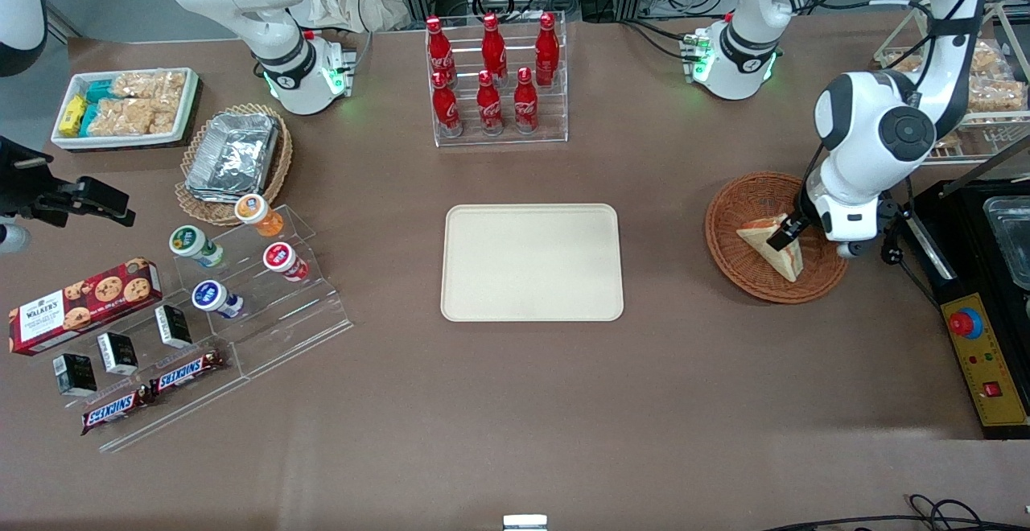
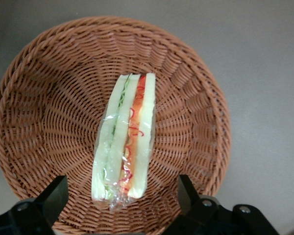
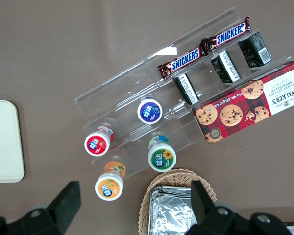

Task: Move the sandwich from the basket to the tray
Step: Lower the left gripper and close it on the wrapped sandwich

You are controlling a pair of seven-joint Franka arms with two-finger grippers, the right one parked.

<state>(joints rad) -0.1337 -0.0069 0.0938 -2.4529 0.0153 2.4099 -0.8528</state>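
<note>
The sandwich [image 1: 760, 233], a clear-wrapped wedge of white bread with a red and green filling stripe, lies in the round reddish-brown wicker basket [image 1: 739, 201] toward the working arm's end of the table. My gripper [image 1: 785, 233] hangs low over the basket, open. In the left wrist view the sandwich [image 2: 125, 137] lies lengthwise in the basket [image 2: 49, 98], one end of it between the black fingers [image 2: 54, 196] of the gripper [image 2: 121, 180], which stand wide apart and clear of it. The cream tray [image 1: 532, 262] lies flat at the table's middle.
A clear rack of red cola bottles [image 1: 492, 76] stands farther from the front camera than the tray. Toward the parked arm's end are a tan basket of foil containers [image 1: 235, 157], a white snack bin [image 1: 125, 106] and an acrylic stand [image 1: 241, 306]. A yellow control box [image 1: 983, 362] lies beside the basket.
</note>
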